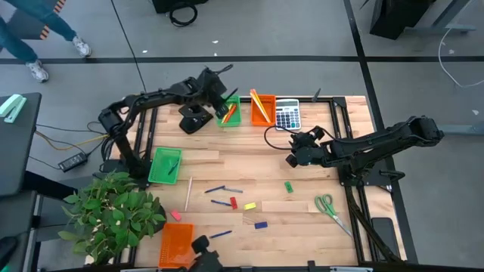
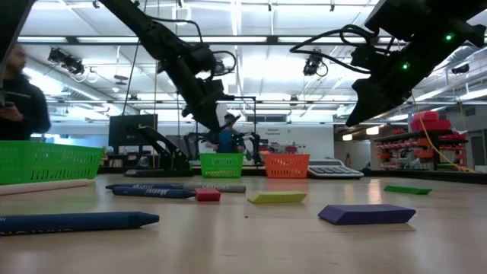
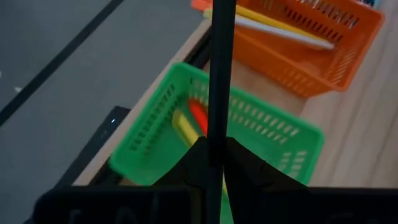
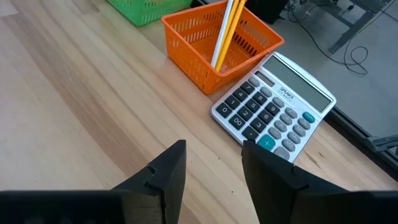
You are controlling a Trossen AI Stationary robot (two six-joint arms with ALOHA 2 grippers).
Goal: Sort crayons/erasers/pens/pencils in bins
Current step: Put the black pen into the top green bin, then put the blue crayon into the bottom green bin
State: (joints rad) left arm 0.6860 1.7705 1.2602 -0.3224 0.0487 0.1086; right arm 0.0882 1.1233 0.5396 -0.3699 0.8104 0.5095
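Note:
My left gripper hangs over the far green bin and is shut on a dark pen. In that bin lie a red crayon and a yellow stick. To its right the orange bin holds yellow pencils. My right gripper stands open over bare table near the calculator. Crayons, erasers and a pencil lie loose mid-table. A second green bin sits at the left and a second orange bin at the near edge. My left gripper pinches the dark pen between its two fingers, at a stretch of the barrel right by the fingertips. The fingers slant down toward the bin. Most of the pen sticks out past the fingertips, lifted clear above the green bin.
Green-handled scissors lie at the near right. A potted plant crowds the near left corner. A black stand sits just left of the far green bin. A person stands beyond the table.

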